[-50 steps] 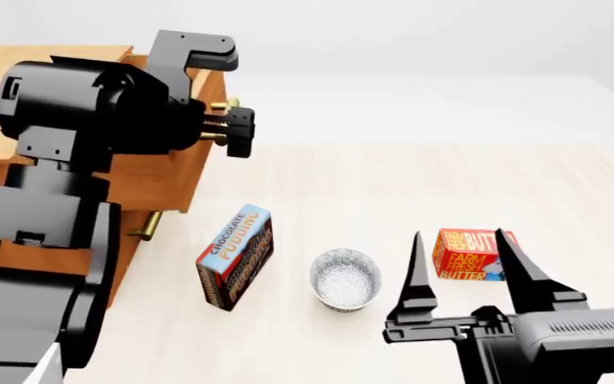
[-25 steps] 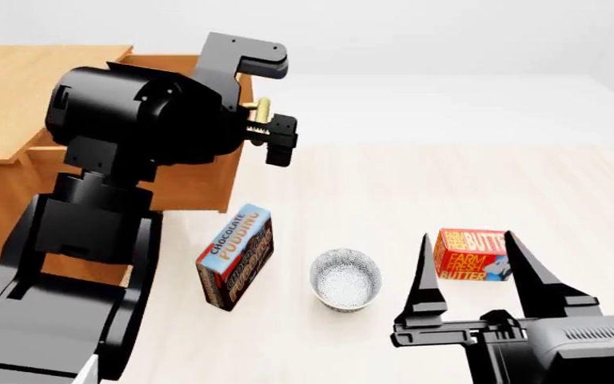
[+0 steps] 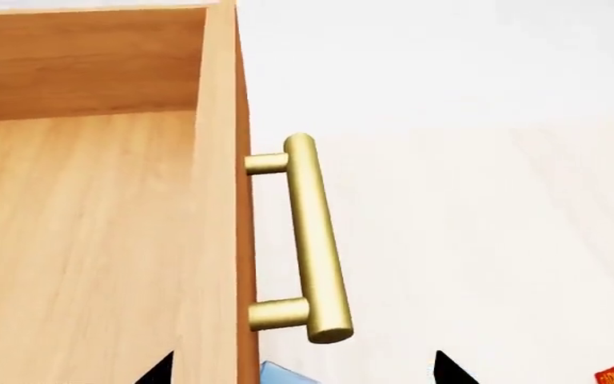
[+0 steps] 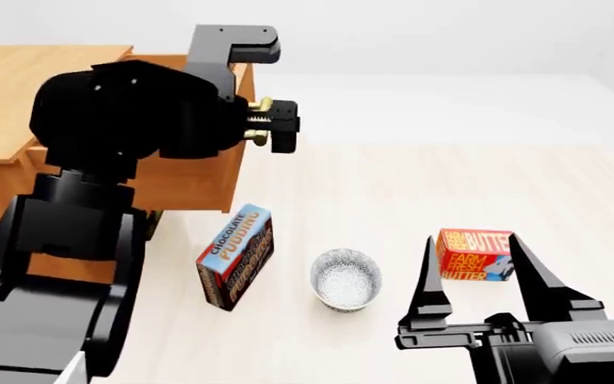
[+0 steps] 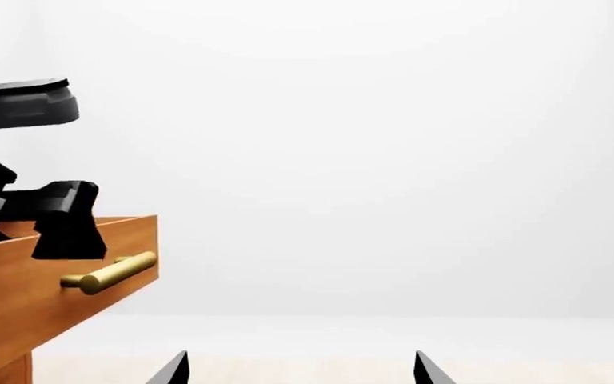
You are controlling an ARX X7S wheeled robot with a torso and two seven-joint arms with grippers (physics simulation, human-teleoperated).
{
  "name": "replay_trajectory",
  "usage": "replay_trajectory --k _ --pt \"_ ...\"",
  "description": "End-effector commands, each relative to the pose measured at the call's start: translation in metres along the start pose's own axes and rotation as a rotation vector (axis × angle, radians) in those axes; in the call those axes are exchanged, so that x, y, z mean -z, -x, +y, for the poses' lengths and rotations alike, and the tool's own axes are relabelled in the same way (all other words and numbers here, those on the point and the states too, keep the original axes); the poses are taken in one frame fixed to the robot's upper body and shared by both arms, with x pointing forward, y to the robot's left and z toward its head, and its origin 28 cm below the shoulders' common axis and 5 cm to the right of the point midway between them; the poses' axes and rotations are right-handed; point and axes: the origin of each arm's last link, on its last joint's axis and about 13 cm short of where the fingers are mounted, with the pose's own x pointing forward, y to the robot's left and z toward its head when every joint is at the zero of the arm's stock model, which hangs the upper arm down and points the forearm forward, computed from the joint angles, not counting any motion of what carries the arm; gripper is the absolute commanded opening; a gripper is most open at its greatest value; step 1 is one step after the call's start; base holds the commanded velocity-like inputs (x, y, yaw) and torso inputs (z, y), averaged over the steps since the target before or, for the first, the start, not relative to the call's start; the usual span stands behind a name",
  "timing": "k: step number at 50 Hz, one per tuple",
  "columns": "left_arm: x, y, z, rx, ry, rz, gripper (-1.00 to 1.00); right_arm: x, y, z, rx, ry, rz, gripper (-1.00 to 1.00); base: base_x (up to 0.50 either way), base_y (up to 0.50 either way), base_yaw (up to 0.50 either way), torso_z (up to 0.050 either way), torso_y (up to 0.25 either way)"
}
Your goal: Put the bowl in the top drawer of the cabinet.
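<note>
Your left gripper point(image 4: 269, 104) sits at the front of the top drawer point(image 4: 195, 172), jaws spread wide with the brass handle point(image 3: 312, 240) between them; in the left wrist view both tips stand clear of the bar, one over the drawer's inside, one out over the floor. That drawer is pulled out of the cabinet point(image 4: 19, 88), which stands at the far left of the floor point(image 4: 414, 184), and its wooden inside shows open to the wrist camera.

Moving right, the pudding box point(image 4: 234, 256) lies near the cabinet, towards the near edge of the floor. Just beside it, apart from it, the bowl point(image 4: 345, 278) stands upright on the floor, not in the drawer. Further right lies the butter box point(image 4: 476, 254), near the bowl but not touching.

Your right gripper point(image 4: 481, 276) hangs low at the near right, fingers spread and holding nothing, with the butter box seen between them from the head camera.
</note>
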Motion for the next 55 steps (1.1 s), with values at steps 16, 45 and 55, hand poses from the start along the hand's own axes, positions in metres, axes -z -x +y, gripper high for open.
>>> replay_trajectory --k 16,45,55 --pt "-0.016 0.063 -0.02 -0.027 -0.085 -0.829 1.0 0.0 0.0 0.001 -0.005 0.001 0.003 1.0 0.0 0.0 0.0 0.0 0.003" --pt "0.127 0.113 -0.025 0.273 -0.151 -0.671 1.0 -0.007 -0.003 -0.006 0.033 0.024 -0.013 1.0 0.0 0.0 0.0 0.0 0.0" --pt "0.162 0.099 -0.033 0.319 -0.175 -0.595 1.0 -0.009 -0.003 -0.01 0.052 0.026 -0.019 1.0 0.0 0.0 0.0 0.0 0.0"
